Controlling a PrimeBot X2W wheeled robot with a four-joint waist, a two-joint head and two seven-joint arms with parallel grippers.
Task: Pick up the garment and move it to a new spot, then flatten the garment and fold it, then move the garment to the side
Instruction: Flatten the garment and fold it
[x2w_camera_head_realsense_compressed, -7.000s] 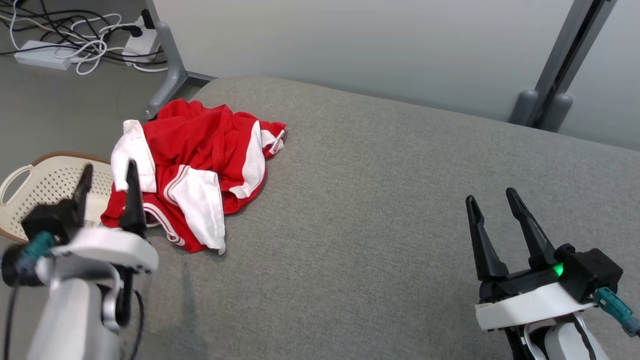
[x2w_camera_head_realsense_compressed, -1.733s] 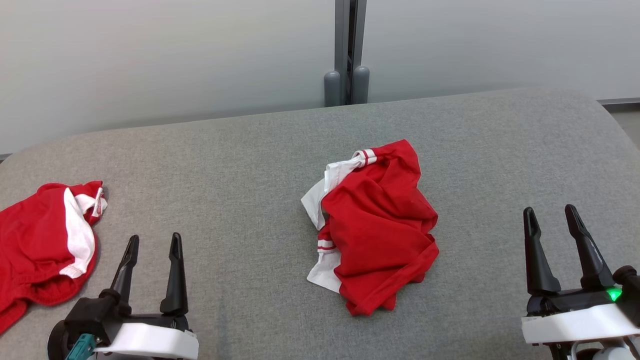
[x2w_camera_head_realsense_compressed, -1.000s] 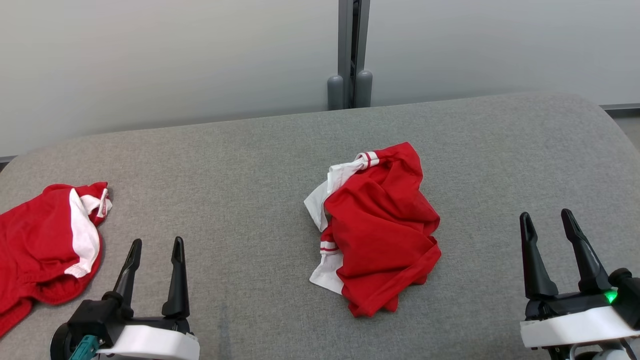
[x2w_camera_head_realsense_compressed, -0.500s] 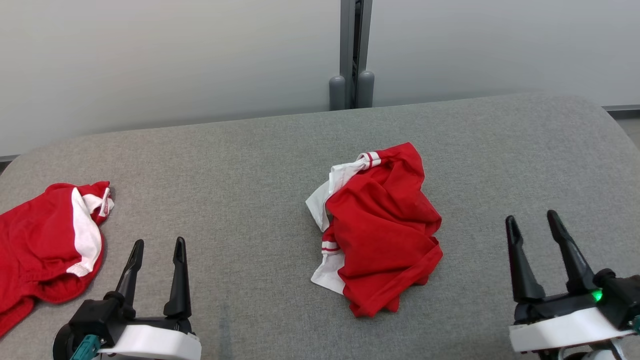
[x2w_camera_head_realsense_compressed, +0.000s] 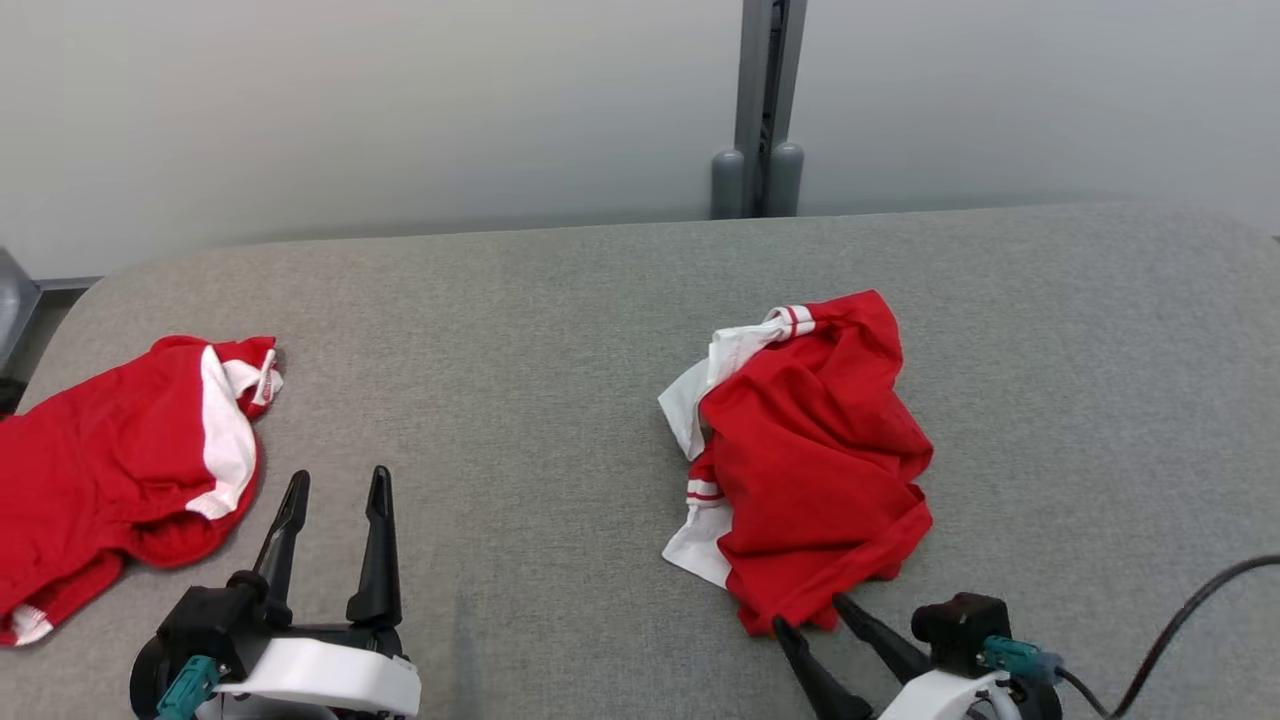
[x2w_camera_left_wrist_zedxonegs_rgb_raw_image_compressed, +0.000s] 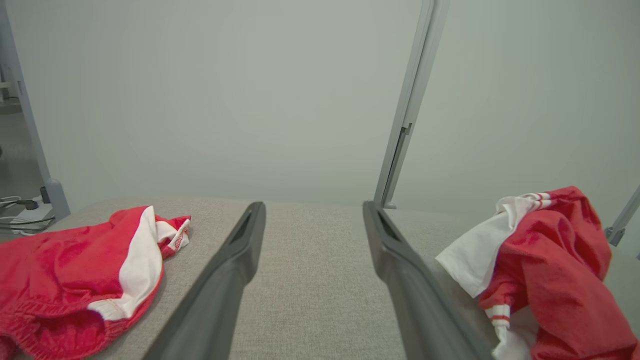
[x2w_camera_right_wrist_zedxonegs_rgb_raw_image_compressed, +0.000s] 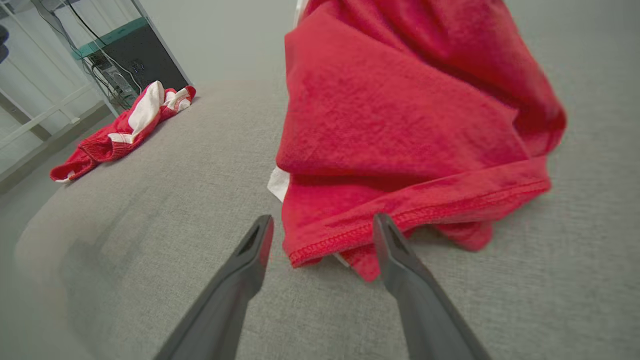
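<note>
Head view, left to right.

- Far left edge: second garment (x2w_camera_head_realsense_compressed: 130, 470), red with a white panel. It lies crumpled on the grey cloth-covered tabletop (x2w_camera_head_realsense_compressed: 520, 330), and part of it runs out of frame.
- Lower left: left pincer (x2w_camera_head_realsense_compressed: 338, 476), fingers pointing up the frame. The jaws stand wide with nothing between them. It sits just right of the second garment, apart from it.
- Top centre, behind the tabletop: grey post (x2w_camera_head_realsense_compressed: 765, 100) against a pale wall (x2w_camera_head_realsense_compressed: 350, 100).
- Right of centre: garment (x2w_camera_head_realsense_compressed: 820, 450), red, with a white sleeve and striped cuff showing on its left side. It lies bunched in a heap on the tabletop, well apart from the second garment.
- Bottom edge, right of centre: right pincer (x2w_camera_head_realsense_compressed: 810, 612), jaws wide, fingertips at the heap's lowest red hem.
- Lower right: dark cable (x2w_camera_head_realsense_compressed: 1180, 610) leading off to the frame's right edge.

Left wrist view: bare grey cloth shows between the spread fingers. The second garment is at lower left and the garment at lower right. Neither touches the fingers.

Right wrist view: the garment sits at upper centre and right. A stitched red hem corner lies between the two fingertips, and the jaws are not closed on it. Whether the right finger touches the cloth cannot be told. The second garment shows small at upper left, near the tabletop's far edge.
</note>
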